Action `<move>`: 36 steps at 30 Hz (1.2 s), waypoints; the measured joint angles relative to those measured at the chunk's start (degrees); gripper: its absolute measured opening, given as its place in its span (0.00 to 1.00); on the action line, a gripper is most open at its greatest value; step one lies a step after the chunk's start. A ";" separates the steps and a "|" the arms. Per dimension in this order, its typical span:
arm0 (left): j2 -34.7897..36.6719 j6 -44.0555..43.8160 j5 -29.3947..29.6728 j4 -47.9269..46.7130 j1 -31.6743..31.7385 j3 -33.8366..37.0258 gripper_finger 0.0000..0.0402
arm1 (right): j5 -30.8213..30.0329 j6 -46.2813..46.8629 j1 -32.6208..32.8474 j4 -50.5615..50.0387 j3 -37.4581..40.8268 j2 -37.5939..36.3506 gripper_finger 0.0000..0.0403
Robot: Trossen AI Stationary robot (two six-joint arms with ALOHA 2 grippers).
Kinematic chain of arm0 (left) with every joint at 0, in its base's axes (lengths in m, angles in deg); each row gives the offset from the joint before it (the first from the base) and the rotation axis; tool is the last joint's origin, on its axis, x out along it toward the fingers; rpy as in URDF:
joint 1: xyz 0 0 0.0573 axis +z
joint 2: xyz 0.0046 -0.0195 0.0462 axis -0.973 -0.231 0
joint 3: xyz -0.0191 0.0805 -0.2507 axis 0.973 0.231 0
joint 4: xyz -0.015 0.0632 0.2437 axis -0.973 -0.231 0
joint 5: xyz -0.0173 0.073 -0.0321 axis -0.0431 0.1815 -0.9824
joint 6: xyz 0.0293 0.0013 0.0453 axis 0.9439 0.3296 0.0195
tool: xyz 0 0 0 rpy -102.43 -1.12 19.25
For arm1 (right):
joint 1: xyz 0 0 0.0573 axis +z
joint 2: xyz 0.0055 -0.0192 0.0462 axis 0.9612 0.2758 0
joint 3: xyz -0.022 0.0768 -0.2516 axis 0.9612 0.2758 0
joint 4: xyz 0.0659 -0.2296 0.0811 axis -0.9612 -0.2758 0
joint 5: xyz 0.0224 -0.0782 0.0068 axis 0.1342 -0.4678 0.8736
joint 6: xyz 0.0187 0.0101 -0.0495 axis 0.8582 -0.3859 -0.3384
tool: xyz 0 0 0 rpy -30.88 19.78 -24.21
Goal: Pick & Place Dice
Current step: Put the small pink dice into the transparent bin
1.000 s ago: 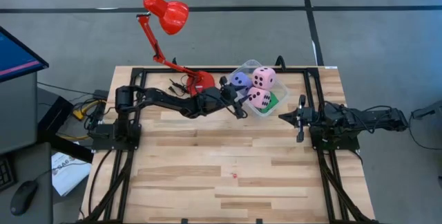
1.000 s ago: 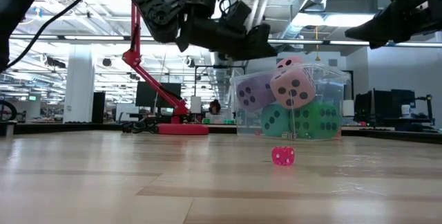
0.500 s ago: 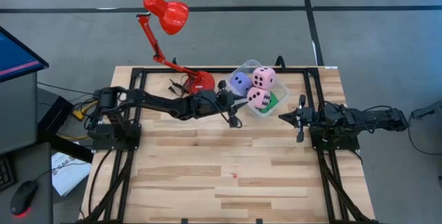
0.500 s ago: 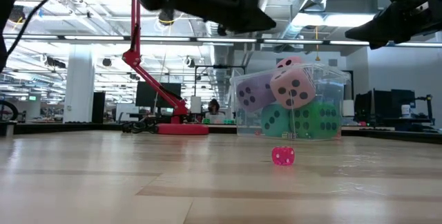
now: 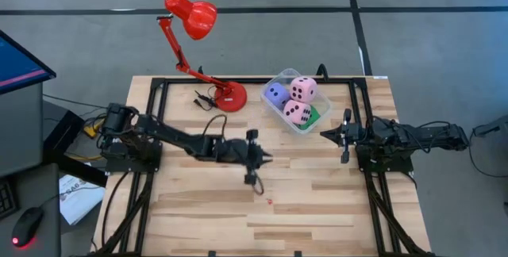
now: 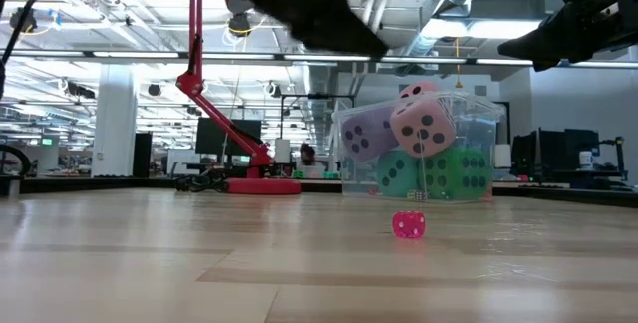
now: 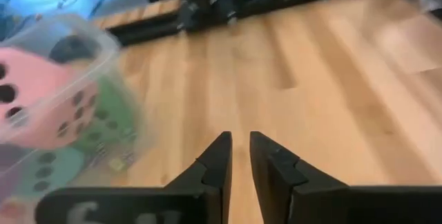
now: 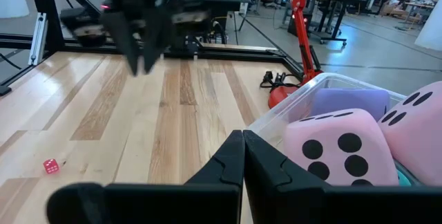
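A clear tub (image 5: 283, 78) at the table's far right holds the big soft dice: one purple-blue (image 5: 275, 93), two pink (image 5: 302, 89) (image 5: 298, 113), and two green ones (image 5: 317, 115) underneath. A tiny red die (image 5: 269, 202) lies alone on the wood nearer the front edge, also seen in the low view (image 6: 409, 225). My left gripper (image 5: 267, 159) hovers over the table's middle, pointing toward the right edge, its fingers (image 7: 219, 156) a narrow gap apart with nothing between them. My right gripper (image 5: 344, 135) waits shut to the right of the tub.
A red desk lamp (image 5: 193, 17) stands with its base (image 5: 230, 96) at the far edge, left of the tub, with a tangle of cable (image 5: 206, 96) beside it. Black frame rails (image 5: 151, 122) run along both sides. Bare wood (image 5: 206, 209) spans the near half.
My left gripper has drawn back from the tub toward the table's near and left side, ending over the middle of the table, with the arm folding back toward its base. The dice in the tub and the tiny red die have stayed where they were.
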 joint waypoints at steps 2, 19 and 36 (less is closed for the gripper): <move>0.90 0.00 -0.02 2.89 -1.64 2.74 0.10 | 0.00 -0.01 0.01 0.00 0.00 -0.02 0.00; 26.38 -1.53 0.65 17.99 -10.51 30.91 0.00 | 0.02 0.01 0.11 0.01 -0.02 0.00 0.00; 47.64 -6.21 0.54 24.98 -10.09 54.36 0.01 | 0.08 0.02 0.11 -0.10 -0.02 0.00 0.00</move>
